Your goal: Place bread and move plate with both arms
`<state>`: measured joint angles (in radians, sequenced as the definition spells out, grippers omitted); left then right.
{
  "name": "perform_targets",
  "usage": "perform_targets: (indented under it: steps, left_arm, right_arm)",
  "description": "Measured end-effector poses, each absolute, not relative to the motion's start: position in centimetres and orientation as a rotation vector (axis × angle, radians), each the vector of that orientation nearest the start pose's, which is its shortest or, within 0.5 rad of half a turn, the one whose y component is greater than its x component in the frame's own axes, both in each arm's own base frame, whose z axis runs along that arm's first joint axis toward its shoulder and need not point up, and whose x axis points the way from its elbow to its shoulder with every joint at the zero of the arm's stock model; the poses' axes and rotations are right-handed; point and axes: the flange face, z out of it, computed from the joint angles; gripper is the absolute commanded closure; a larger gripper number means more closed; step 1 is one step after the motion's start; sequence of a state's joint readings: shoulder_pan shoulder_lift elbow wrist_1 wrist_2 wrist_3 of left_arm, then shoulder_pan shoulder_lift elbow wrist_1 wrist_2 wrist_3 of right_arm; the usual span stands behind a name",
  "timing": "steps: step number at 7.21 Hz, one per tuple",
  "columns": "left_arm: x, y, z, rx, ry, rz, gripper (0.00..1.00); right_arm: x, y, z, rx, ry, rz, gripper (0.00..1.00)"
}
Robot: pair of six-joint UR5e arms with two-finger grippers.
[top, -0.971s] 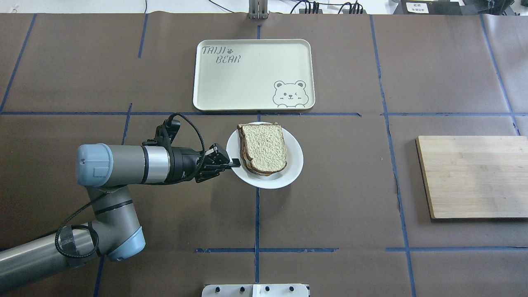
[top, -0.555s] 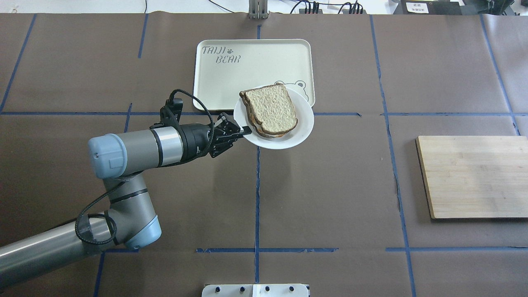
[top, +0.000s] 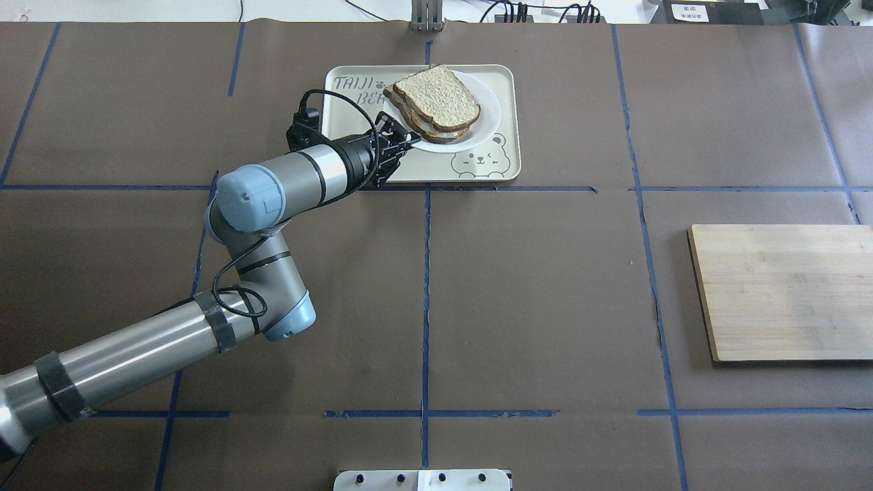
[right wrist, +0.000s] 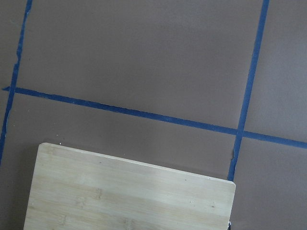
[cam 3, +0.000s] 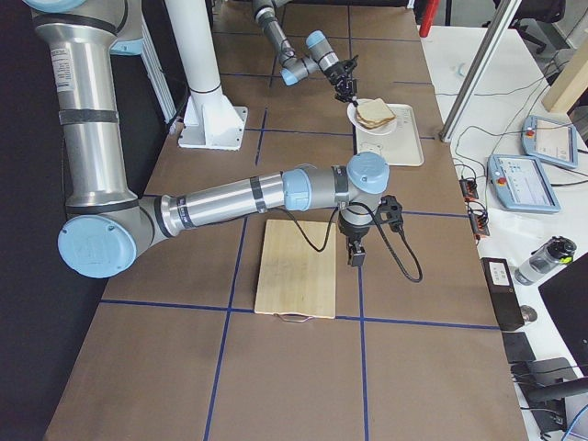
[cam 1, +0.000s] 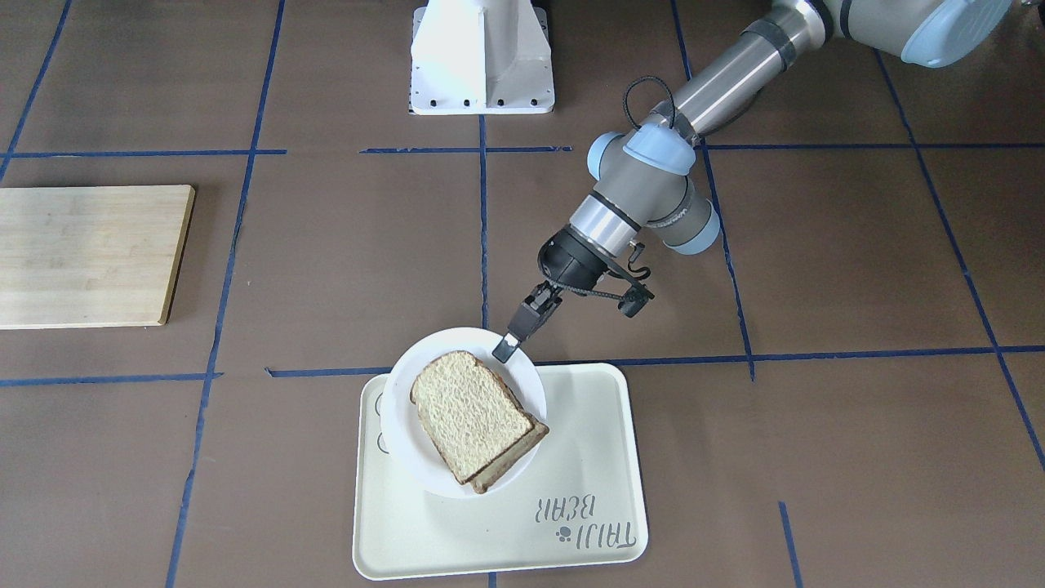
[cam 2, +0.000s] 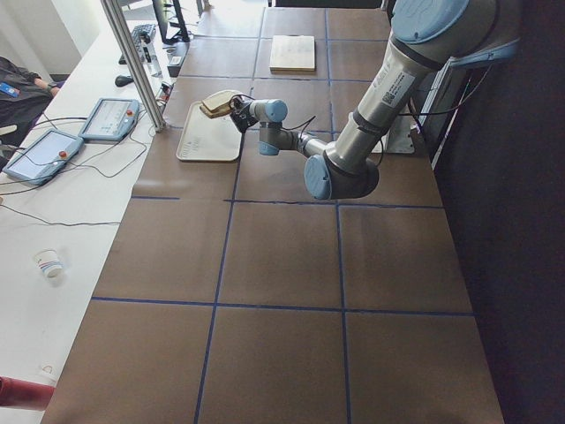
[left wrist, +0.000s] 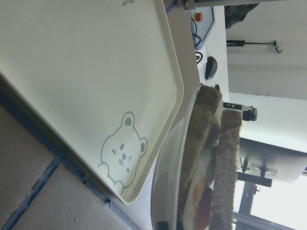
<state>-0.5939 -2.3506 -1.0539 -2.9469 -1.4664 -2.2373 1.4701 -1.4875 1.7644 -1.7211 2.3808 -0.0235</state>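
My left gripper (top: 407,144) is shut on the near-left rim of the small white plate (top: 489,102) and holds it above the cream bear tray (top: 501,160). The bread (top: 436,95), a domed tan slice with dark crust, lies on top of a second slice on the plate. In the front view the gripper (cam 1: 505,351) pinches the plate (cam 1: 400,408) with the bread (cam 1: 469,416) over the tray (cam 1: 580,457). The left wrist view shows the plate's rim (left wrist: 165,182) and the bread's edge (left wrist: 228,163). My right gripper (cam 3: 354,255) hangs over the wooden board; I cannot tell whether it is open or shut.
A wooden cutting board (top: 784,293) lies at the table's right; it also shows in the right wrist view (right wrist: 129,191). The white pedestal base (cam 1: 482,57) stands at the robot's side. Blue tape lines cross the brown table.
My left gripper has lifted the plate with the bread off the table in front of the tray and carried it away from the robot, over the tray.
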Motion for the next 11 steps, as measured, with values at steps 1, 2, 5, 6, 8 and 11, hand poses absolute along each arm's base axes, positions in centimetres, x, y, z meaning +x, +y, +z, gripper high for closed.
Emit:
perform_targets:
  steps: [1,2,5,6,8,11]
  left_arm:
    - [56.6,-56.9,26.4,0.035,1.709,-1.080,1.00]
    - [57.2,-58.0,27.0,0.043,1.680,-1.104,1.00]
    - [58.0,-58.6,27.8,0.043,1.650,-1.113,0.00]
    - [57.9,-58.5,28.2,0.044,1.644,-1.108,0.00]
    - [56.2,-57.4,29.1,0.022,1.634,-1.057,0.00]
    - [50.2,-56.3,27.3,0.063,1.453,-0.904,0.00]
  right_arm:
    - [0.9,-52.4,53.4,0.089,-0.814,-0.168,0.00]
    - [0.9,-52.5,53.3,0.091,-0.814,-0.169,0.00]
    - [0.8,-52.6,53.2,0.092,-0.814,-0.169,0.00]
    - [0.9,-52.6,53.2,0.092,-0.814,-0.169,0.00]
    - [0.9,-52.6,53.2,0.093,-0.814,-0.169,0.00]
    - [1.0,-52.5,53.3,0.092,-0.814,-0.167,0.00]
